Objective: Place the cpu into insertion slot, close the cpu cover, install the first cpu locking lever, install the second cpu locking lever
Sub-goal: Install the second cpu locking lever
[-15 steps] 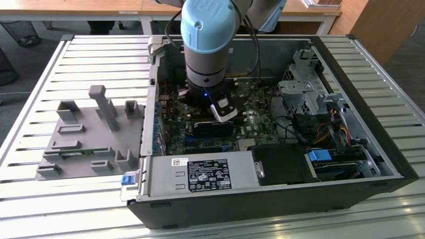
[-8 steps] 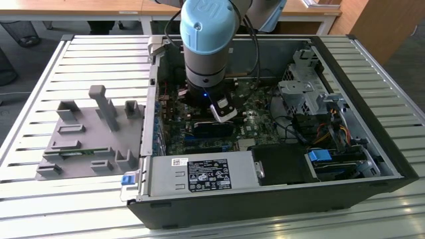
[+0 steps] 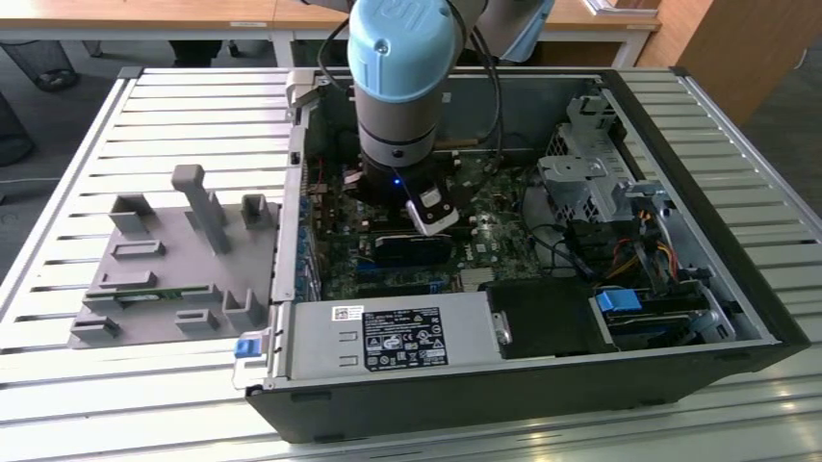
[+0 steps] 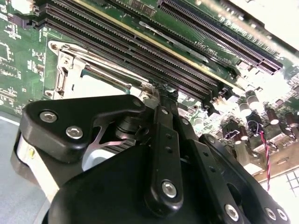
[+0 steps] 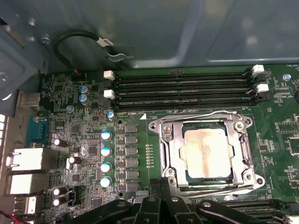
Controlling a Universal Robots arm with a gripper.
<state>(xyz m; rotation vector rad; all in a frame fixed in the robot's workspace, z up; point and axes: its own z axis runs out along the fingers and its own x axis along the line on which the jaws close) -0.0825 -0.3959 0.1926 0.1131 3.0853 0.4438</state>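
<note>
Motherboard (image 5: 74, 130) inside open computer case (image 3: 719, 318): lever step.
I am hovering my gripper (image 5: 161, 189), clenched and empty, beside cpu cover (image 5: 170, 154), lying flat over cpu (image 5: 206, 151); next move likely needs precise lever contact.

The exterior view looks down from above and in front onto the open computer case (image 3: 514, 241) on the slatted desk (image 3: 154, 115), arm in the middle. Both wrist views sit close over the green motherboard (image 5: 70, 121), sharing the memory slots (image 5: 182, 88) and cpu cover (image 5: 205, 154).

The cpu (image 5: 206, 153) lies in the insertion slot (image 5: 164, 154), under the cpu cover (image 5: 172, 150).
</note>
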